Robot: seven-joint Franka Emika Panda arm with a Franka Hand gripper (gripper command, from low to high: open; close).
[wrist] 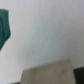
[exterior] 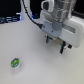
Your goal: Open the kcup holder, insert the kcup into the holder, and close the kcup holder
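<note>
The kcup [exterior: 15, 63] is a small white pod with a green-and-white top. It stands on the white table [exterior: 30, 45] near the exterior view's lower left. My gripper [exterior: 56, 44] hangs from the white arm at the exterior view's upper right, well away from the kcup. Its two dark fingers stand apart with nothing between them. The kcup holder is out of view in both frames. The wrist view shows mostly bare white surface and no fingertips.
A dark blurred object [exterior: 9, 20] lies along the table's far edge at the exterior view's upper left. In the wrist view a teal shape [wrist: 4, 27] sits at one edge and a beige slab [wrist: 52, 72] at another; I cannot tell what either is.
</note>
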